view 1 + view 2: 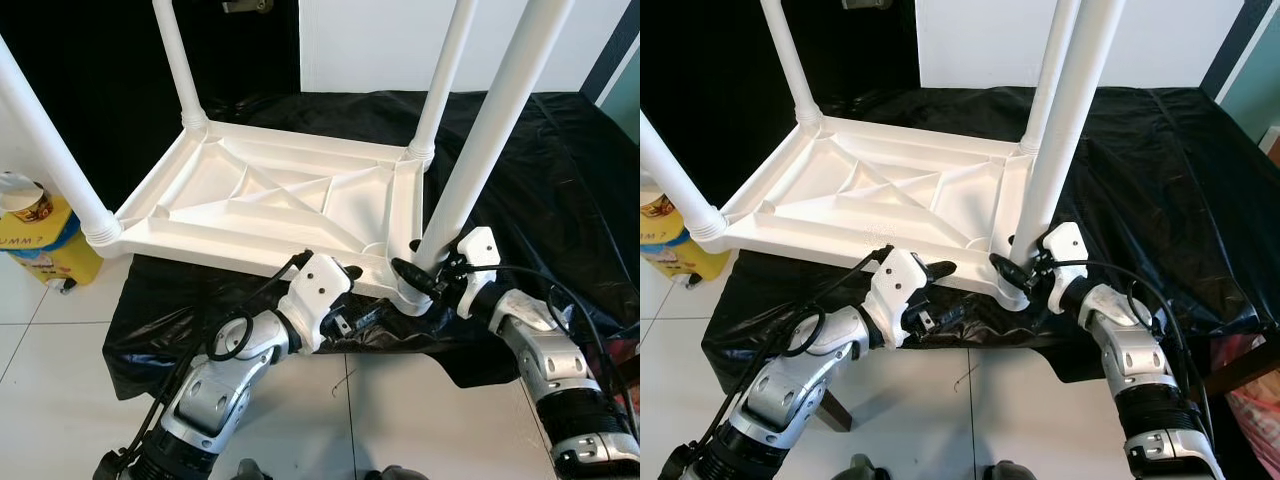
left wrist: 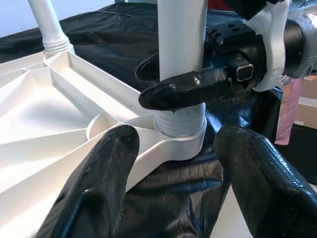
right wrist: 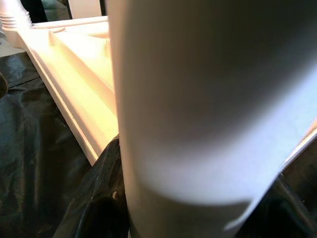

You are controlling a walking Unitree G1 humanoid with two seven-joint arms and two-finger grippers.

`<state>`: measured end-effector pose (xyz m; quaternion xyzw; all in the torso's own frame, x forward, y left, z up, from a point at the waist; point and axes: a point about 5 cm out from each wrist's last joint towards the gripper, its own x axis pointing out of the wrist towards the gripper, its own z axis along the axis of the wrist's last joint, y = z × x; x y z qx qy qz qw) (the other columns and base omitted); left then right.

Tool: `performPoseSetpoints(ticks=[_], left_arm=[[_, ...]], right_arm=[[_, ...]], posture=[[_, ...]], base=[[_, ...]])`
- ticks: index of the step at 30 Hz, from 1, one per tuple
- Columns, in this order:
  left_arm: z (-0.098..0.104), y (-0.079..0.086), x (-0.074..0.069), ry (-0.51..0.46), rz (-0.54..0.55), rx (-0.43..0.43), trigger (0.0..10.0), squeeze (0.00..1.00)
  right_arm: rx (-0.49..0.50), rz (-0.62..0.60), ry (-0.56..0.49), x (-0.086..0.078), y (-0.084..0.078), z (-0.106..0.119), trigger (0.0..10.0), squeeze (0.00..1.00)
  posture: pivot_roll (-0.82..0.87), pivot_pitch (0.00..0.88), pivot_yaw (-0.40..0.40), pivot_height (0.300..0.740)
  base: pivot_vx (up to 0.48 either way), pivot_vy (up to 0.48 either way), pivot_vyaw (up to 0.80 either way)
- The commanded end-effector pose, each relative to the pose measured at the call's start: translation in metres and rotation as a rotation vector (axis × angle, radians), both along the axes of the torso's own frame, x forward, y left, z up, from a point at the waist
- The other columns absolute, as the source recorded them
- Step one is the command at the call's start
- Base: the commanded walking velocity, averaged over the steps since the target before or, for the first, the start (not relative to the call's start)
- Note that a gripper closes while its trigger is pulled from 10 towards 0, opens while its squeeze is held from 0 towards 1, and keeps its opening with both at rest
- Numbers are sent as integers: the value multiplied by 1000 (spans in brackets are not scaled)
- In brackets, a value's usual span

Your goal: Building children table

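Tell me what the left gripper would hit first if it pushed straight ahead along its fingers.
Probably the near corner socket of the upturned white plastic table, where the white leg stands. The open left gripper points at it, with the right gripper clamped on that leg just above.

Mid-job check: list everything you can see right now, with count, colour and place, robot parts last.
table top: one, white, upside down on the black sheet
table legs: four, white, standing up from the corners
black sheet: one, spread under the table
yellow tub: one, on the floor to the robot's left
tiled floor: white, near side
left claw: fingers open, at the near corner socket
right claw: black fingers closed around the near leg's base
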<state>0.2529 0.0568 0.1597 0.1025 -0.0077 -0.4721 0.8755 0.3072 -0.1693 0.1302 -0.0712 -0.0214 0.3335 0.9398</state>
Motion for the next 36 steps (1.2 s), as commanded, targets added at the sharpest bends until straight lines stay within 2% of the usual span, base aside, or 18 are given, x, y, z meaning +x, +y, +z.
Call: performPoseSetpoints(ticks=[1,9,17,18,20,22,24,28,31,36], left_arm=[[-1,-4,-5,20,-141,8,10000,0],[-3,-5,-8,36,-124,-9,10000,0],[-7,-6,-9,51,-125,-10,10000,0],[-7,-7,-9,52,-127,-9,10000,0],[-7,-7,-9,52,-127,-9,10000,0],[-7,-6,-8,56,-128,-10,10000,0],[-8,-5,-9,64,-131,-13,10000,0],[-8,-6,-9,66,-134,-13,10000,0],[-8,-7,-7,66,-144,-13,10000,0],[-9,-6,-6,65,-142,-12,10000,0]], right_arm=[[-42,-7,26,-4,7,-11,10000,0],[-51,-154,7,-8,10,-15,10000,0],[-57,-215,42,-15,15,-26,10000,0],[-45,-298,55,-17,13,-31,10000,0],[-45,-298,55,-17,13,-31,10000,0],[-2,-491,65,-22,13,-37,10000,0],[37,-603,89,-26,20,-41,10000,0],[53,-623,103,-27,26,-42,10000,0],[92,-606,105,-30,39,-40,10000,0],[94,-594,103,-33,44,-40,10000,0]], posture=[[-22,23,-39,740],[-17,32,-43,740],[-21,34,-40,740],[-26,36,-38,740],[-26,36,-38,740],[-32,39,-34,740],[-39,37,-28,740],[-44,39,-21,740],[-47,41,-11,740],[-48,44,-9,740]], base=[[0,0,0],[0,0,0],[0,0,0],[0,0,0],[0,0,0],[0,0,0],[0,0,0],[0,0,0],[0,0,0],[0,0,0]])
